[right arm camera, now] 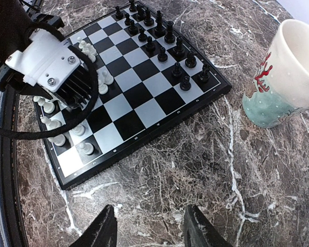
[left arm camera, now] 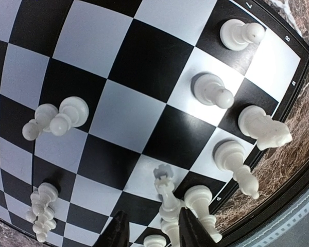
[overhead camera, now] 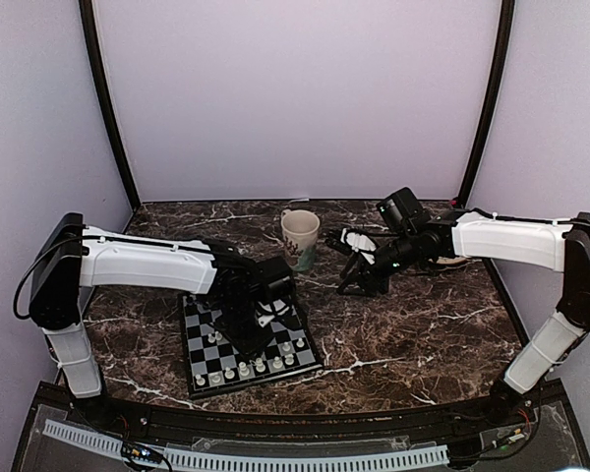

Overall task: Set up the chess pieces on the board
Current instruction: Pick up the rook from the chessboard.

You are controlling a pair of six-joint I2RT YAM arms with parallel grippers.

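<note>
Top external: the board (overhead camera: 199,339) lies on the counter (overhead camera: 403,334) under the left arm, with a mug (overhead camera: 300,239) behind it.

Left wrist: left fingers (left arm camera: 119,231) narrowly parted, one white piece (left arm camera: 166,198) standing between them, a gap visible beside one finger.

Right wrist: right fingers (right arm camera: 105,229) moderately wide and empty, above bare counter near the board's edge. Black pieces (right arm camera: 159,36) fill the far rows.

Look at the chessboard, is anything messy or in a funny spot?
Yes, two white pawns stand bunched close together out toward the middle of the board, instead of lined up with the other white pieces. The black pieces look tidy in their rows.
</note>
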